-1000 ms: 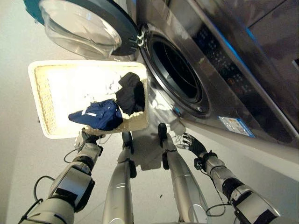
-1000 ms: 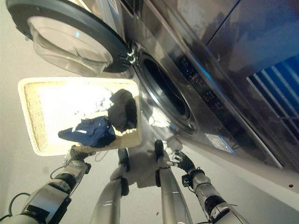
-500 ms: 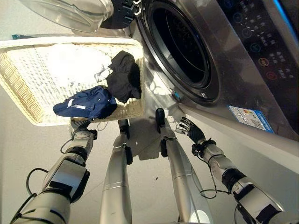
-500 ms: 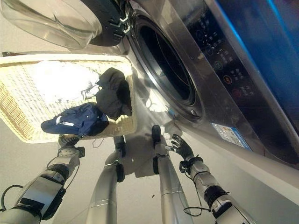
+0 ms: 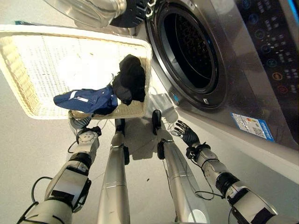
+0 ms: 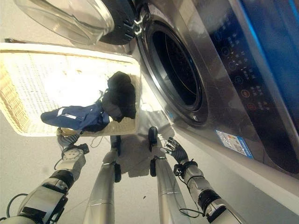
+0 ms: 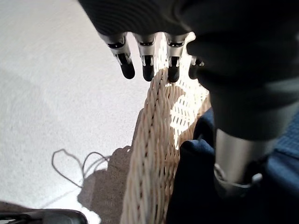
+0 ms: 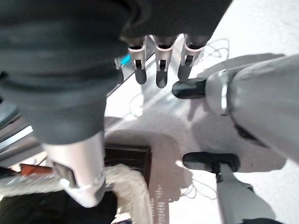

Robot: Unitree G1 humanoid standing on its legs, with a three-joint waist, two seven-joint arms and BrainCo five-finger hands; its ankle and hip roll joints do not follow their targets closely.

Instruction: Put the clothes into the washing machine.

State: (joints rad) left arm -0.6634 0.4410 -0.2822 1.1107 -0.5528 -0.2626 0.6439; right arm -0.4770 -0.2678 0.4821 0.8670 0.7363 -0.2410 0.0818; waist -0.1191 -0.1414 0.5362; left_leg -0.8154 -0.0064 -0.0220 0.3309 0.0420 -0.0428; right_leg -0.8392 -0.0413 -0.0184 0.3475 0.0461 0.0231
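Clothes lie in the wicker basket (image 5: 28,88) on the floor beside the washer (image 5: 243,60): a navy garment (image 5: 86,100) draped at the near rim, a black one (image 5: 131,84) against the wall nearest the drum, and something white (image 5: 84,70) behind them. The washer door (image 5: 93,7) is swung open and the drum (image 5: 191,49) looks empty, so the step in hand is the first pick. The left hand (image 7: 149,60) hovers at the basket's near rim, fingers straight and apart, thumb over the navy cloth, holding nothing. The right hand (image 5: 185,134) hangs low in front of the washer, fingers spread and empty. Next, I judge, the left hand must reach over the rim, close on the navy garment and carry it to the drum.
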